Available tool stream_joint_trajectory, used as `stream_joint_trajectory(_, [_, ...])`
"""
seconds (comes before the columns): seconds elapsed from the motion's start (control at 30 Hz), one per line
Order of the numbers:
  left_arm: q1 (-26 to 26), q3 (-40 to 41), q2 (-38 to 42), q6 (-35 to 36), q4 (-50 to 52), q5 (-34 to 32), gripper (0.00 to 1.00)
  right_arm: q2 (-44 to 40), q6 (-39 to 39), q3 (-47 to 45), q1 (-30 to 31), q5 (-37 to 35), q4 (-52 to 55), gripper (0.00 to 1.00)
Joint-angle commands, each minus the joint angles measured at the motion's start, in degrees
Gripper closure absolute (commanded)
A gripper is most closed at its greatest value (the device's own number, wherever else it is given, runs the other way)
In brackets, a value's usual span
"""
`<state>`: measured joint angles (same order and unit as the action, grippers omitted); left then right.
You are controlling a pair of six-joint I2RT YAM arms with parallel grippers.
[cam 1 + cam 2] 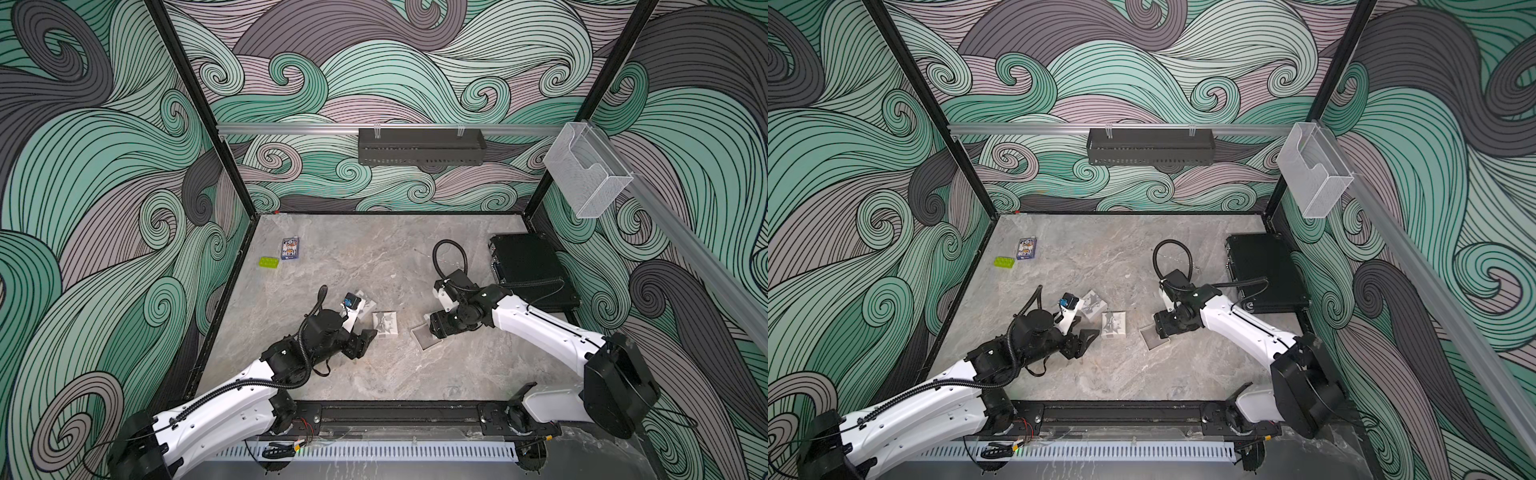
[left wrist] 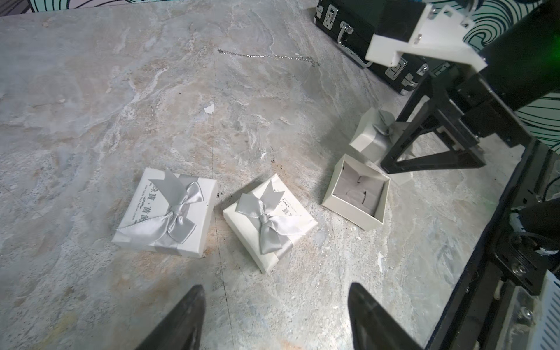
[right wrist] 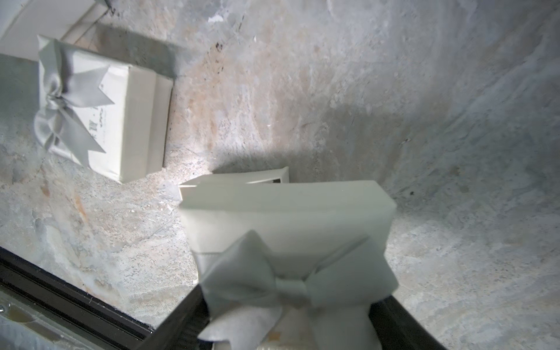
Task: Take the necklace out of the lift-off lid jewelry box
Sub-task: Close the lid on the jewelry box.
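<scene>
- Closest to the right wrist lens sat the lid (image 3: 288,218), its grey bow (image 3: 291,288) filling the lower centre of that frame; the right gripper (image 1: 436,326) was clamped on its sides, holding it tilted just beside the open box base (image 2: 356,194)
- Smooth card gripped at a tilt could slip, and a dropped lid would likely strike the base's rim and shove or tip it
- Stretched on the bare table (image 2: 121,91), in the upper centre of the left wrist frame, lay the necklace (image 2: 266,56), near the black case (image 2: 357,36) and well apart from the base, whose grey insert (image 2: 357,188) looked empty; the taking-out seemed done
- Such a thin chain appeared to lie close to the right arm's cable loop (image 1: 434,255), so a careless sweep back could snag or drag it
- Beside the base stood a smaller closed box (image 2: 269,221) and a flat closed box (image 2: 166,212), easy to bump or mistake for the target
- Reaching from the lower right of both top views, the right arm had its wrist bent down over the base
- From the lower left, the left gripper (image 2: 272,321) hovered low with its fingers (image 2: 181,318) apart and empty, pointed at the two closed boxes
</scene>
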<state>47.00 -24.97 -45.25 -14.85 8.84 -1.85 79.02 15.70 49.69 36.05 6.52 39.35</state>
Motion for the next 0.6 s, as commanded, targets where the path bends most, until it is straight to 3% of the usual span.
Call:
stream_joint_trajectory(0.0, [-0.2,-1.2,-0.9,-0.3,-1.0,1.5,0.27,1.3,1.8,-1.1,1.1,1.0,-1.9,0.28])
stream_joint_trajectory(0.57, [-0.2,-0.1,-7.0,-0.9,-5.0,5.8,0.29,5.5,2.4,-0.7,5.1,1.2,-4.4,0.26])
